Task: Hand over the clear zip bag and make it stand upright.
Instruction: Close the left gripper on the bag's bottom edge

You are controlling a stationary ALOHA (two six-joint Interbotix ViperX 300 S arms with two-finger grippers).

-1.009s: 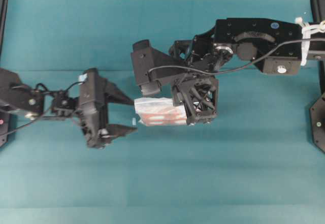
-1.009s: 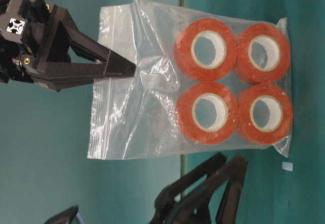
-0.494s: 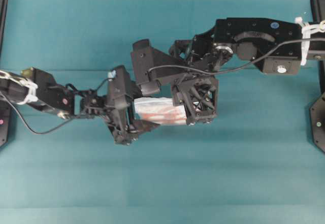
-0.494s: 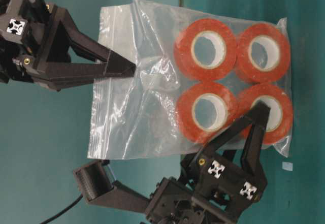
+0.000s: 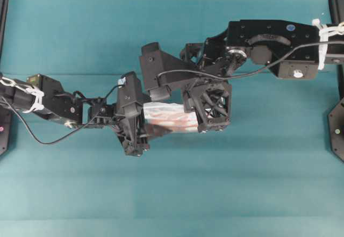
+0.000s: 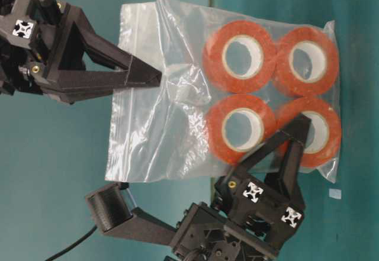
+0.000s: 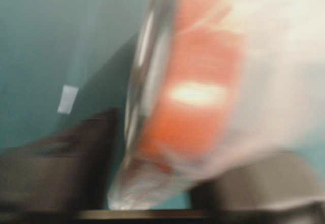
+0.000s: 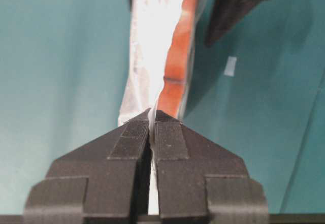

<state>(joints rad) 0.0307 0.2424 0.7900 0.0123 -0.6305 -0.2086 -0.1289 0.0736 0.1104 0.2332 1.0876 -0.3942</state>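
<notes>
I am the robot, and my right gripper is clenched on a rectangular, transparent, crinkly plastic zip bag, its two black pads pressed flat together with the empty upper part of the film pinched between them. The bag hangs in the air above the teal table, clear of the surface, near the middle of the scene between my two arms. Four orange tape rolls with white cores sit in a two-by-two block at the bag's far end, away from my right grip. My left gripper straddles that loaded end with its jaws spread apart: one black finger lies across the front of a roll, while the other is behind the bag. The left wrist view is blurred, showing orange and crumpled film very close. A small white scrap lies on the table below.
</notes>
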